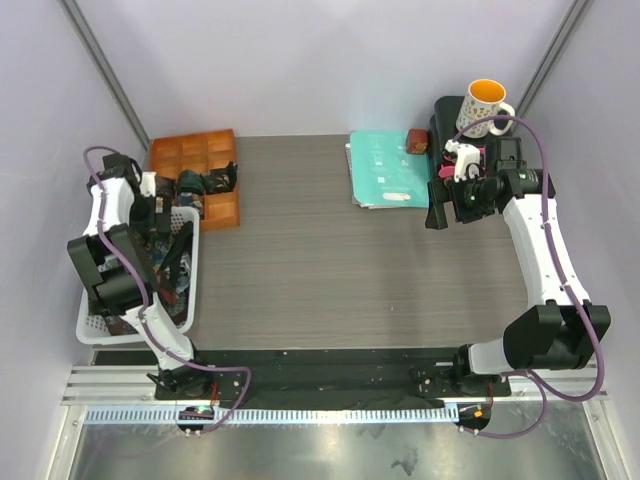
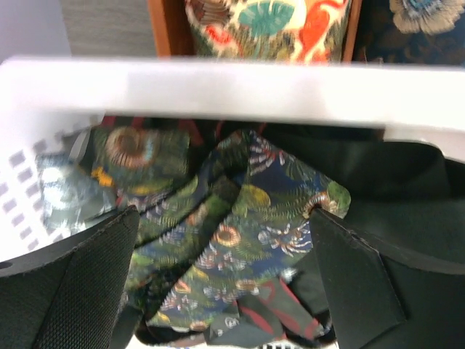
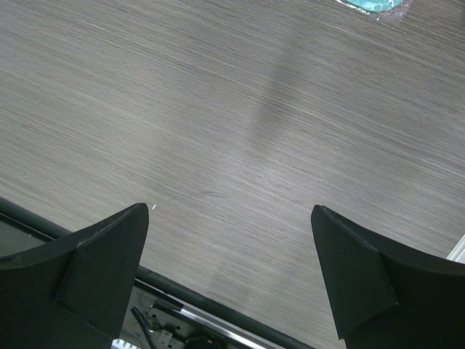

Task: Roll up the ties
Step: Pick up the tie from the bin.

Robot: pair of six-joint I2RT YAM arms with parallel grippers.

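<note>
The left gripper hangs inside a white perforated basket that stands at the left edge of the table. Its two black fingers are spread wide apart and grip nothing. Just beneath and between them lies a heap of loose ties. They are dark blue-green fabric printed with leaves and flowers, crumpled over one another, with a black-and-red strip showing lower in the pile. Whether the fingertips touch the fabric I cannot tell.

Just past the basket's far rim, in the far left corner of the table, sits an orange compartment tray. Several rolled ties sit in the compartments nearest the basket. In the left wrist view one bright roll shows a teal leaf and orange print, with a darker flowered one beside it to the right.

The right gripper hovers above bare grey wood-grain near the far right of the table, jaws wide apart and empty. Just to its left a teal folder lies flat against the far edge. A mug with a yellow inside stands on a black object in the far right corner
</note>
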